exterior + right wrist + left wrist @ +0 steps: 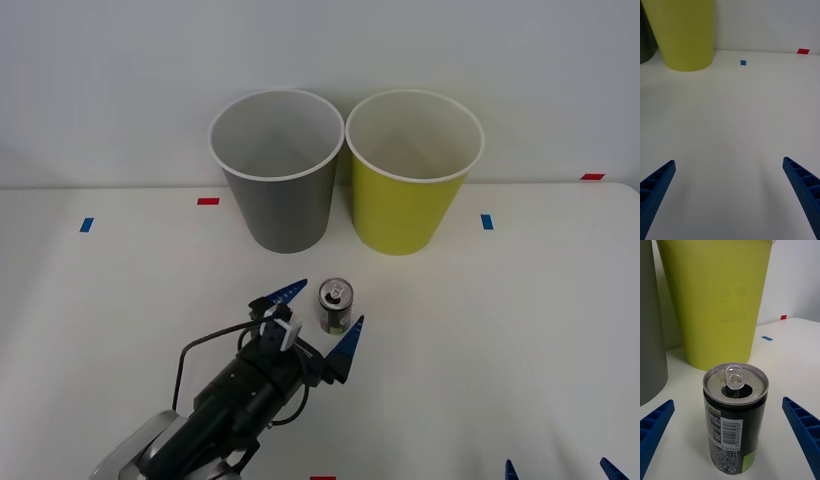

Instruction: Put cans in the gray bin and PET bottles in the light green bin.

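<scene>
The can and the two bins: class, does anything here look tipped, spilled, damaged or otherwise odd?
Nothing stands out. The can stands upright on the table between the open left end effector's fingers, its tab already opened, with no spill visible. The gray bin and light green bin stand upright side by side.

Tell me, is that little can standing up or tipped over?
Upright: the can stands on its base, pull-tab top facing up, between the left hand's open fingers.

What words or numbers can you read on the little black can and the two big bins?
"SUGAR": on the small black metal drink can, above its barcode.
The word beneath it: partly legible, "FLAVOR".
"ml 0 kcal": below the barcode.
The barcode digits and the rest of the fine print: too small to read.
Faint raised marks on the tall yellow-green plastic bin: not readable.
Tall dark gray plastic bin: no writing visible.
</scene>
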Robot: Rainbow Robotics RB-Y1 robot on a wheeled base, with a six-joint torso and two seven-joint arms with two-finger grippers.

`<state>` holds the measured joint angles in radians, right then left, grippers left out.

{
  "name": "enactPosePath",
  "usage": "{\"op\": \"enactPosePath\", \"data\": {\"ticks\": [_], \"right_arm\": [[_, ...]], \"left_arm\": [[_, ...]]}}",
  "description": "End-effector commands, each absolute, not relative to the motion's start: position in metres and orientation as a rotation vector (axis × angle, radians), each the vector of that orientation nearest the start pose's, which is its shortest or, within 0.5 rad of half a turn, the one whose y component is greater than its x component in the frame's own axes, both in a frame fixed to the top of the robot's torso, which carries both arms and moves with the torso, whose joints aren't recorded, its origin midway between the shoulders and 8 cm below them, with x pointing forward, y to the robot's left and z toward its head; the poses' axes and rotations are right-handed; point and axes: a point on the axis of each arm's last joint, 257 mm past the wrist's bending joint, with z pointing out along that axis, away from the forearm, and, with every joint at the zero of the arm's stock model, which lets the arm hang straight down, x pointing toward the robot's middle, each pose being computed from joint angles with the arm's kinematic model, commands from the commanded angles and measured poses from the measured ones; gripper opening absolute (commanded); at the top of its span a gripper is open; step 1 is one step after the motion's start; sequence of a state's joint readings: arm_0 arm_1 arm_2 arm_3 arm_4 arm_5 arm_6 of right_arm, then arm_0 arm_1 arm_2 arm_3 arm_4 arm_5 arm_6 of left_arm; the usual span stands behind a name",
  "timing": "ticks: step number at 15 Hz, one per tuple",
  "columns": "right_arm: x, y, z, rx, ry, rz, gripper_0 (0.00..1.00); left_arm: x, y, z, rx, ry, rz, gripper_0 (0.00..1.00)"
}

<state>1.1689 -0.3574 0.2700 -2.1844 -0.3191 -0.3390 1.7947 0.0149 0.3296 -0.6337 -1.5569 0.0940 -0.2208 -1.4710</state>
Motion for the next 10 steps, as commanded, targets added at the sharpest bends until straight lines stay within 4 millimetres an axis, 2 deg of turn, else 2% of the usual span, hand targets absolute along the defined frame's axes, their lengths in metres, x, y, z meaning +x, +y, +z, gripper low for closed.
{"op": "enactPosePath", "data": {"ticks": [1, 10], "right_arm": [[0.2046, -0.2609, -0.2774, -0.03, 1.816, -0.054, 1.0], [0.2046, -0.2609, -0.2774, -0.03, 1.816, -0.054, 1.0]], "left_arm": [[0.4389, -0.0017, -0.2695, 0.529, 1.49, -0.463, 1.0], [0.4436, -0.0096, -0.2712, 0.523, 1.512, -0.467, 1.0]]}}
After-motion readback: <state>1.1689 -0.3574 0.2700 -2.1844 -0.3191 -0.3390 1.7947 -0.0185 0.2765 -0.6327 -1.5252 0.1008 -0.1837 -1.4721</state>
